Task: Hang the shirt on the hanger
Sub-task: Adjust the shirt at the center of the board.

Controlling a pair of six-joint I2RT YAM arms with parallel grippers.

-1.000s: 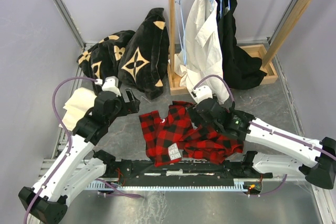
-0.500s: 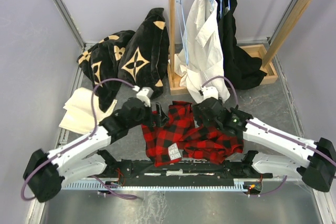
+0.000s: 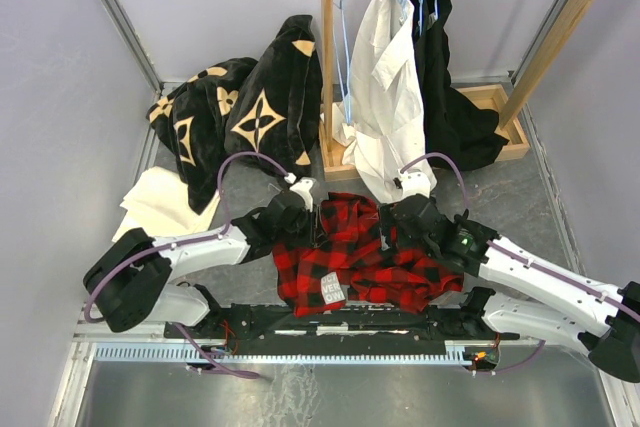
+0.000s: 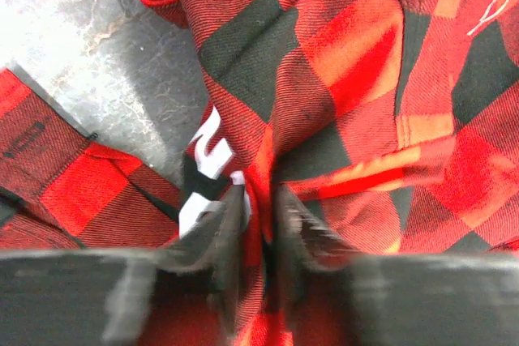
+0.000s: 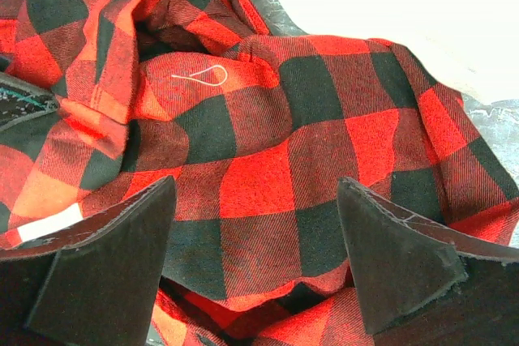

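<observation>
The red-and-black plaid shirt [image 3: 350, 252] lies crumpled on the table in front of the arms, with white lettering near its front edge. My left gripper [image 3: 312, 219] is at its left part. In the left wrist view the gripper [image 4: 259, 198] has its fingers pinched on a raised fold of the shirt [image 4: 340, 62]. My right gripper [image 3: 386, 231] hovers over the shirt's right part. In the right wrist view it [image 5: 255, 185] stands open, with the plaid [image 5: 259, 119] below the gap. A light-blue wire hanger [image 3: 346, 57] hangs bare at the left end of the rail.
A wooden clothes rail [image 3: 327, 97] at the back holds a white shirt [image 3: 385, 87] and a black garment [image 3: 450, 107]. Black fabric with tan flower motifs [image 3: 250, 97] is heaped at the back left. A cream cloth [image 3: 160, 202] lies at the left.
My left arm has swung right from the table's left side onto the shirt, and its jaws have closed on a fold. The right gripper has shifted slightly right and stays open.
</observation>
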